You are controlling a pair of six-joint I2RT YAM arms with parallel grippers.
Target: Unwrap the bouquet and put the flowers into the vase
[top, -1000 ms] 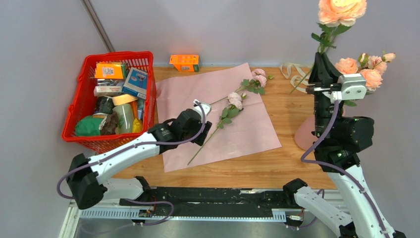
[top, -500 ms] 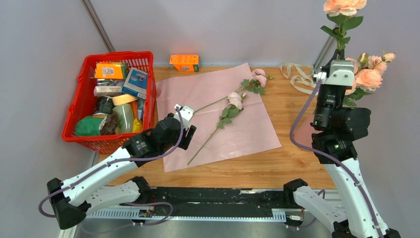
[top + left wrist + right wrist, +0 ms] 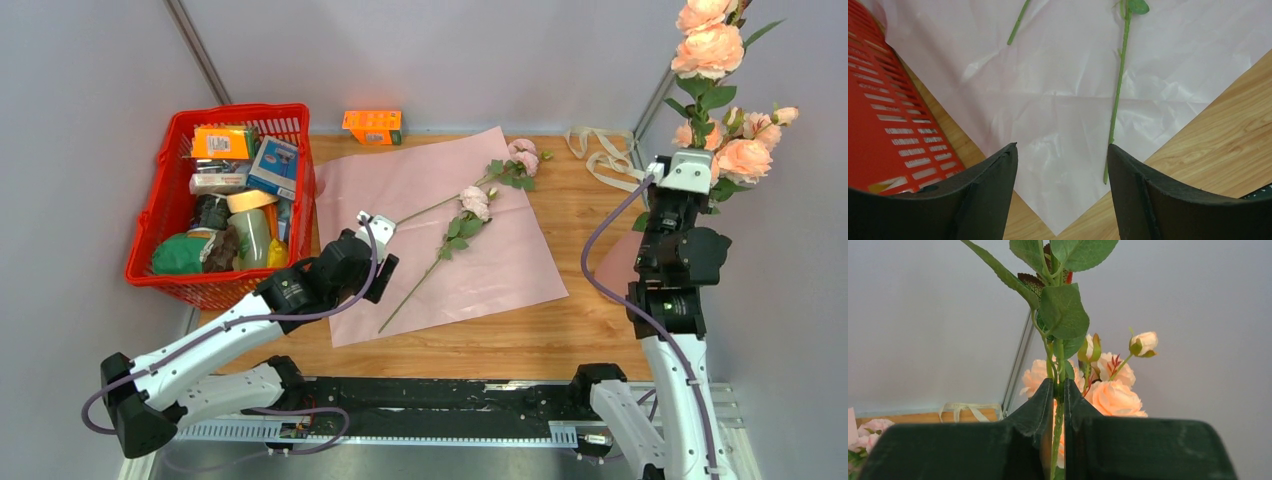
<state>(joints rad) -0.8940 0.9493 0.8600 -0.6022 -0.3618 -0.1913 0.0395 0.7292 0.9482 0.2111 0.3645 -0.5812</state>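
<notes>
The lilac-pink paper sheet [image 3: 440, 235] lies unfolded flat on the table. Two of the flowers rest on it: one [image 3: 474, 202] with its long stem [image 3: 1118, 90] running toward the near corner, another [image 3: 521, 156] farther back. My left gripper [image 3: 383, 275] [image 3: 1063, 150] hovers open over the sheet's near-left part, just left of that stem's end. My right gripper [image 3: 695, 150] [image 3: 1058, 390] is shut on an upright rose stem, its peach blooms [image 3: 708, 48] high above. Other roses [image 3: 745, 157] [image 3: 1113, 396] stand in the pink vase [image 3: 612, 265], which is mostly hidden by the right arm.
A red basket [image 3: 170, 200] [image 3: 893, 125] full of groceries stands at the left, close to the left arm. An orange box [image 3: 372, 125] sits at the back edge. The cream ribbon [image 3: 600, 150] [image 3: 968, 410] lies loose at the back right.
The left gripper drew back toward the near left, off the stem, and opened wider. The right arm swung right, carrying its rose upright and lower, next to the roses in the vase.
</notes>
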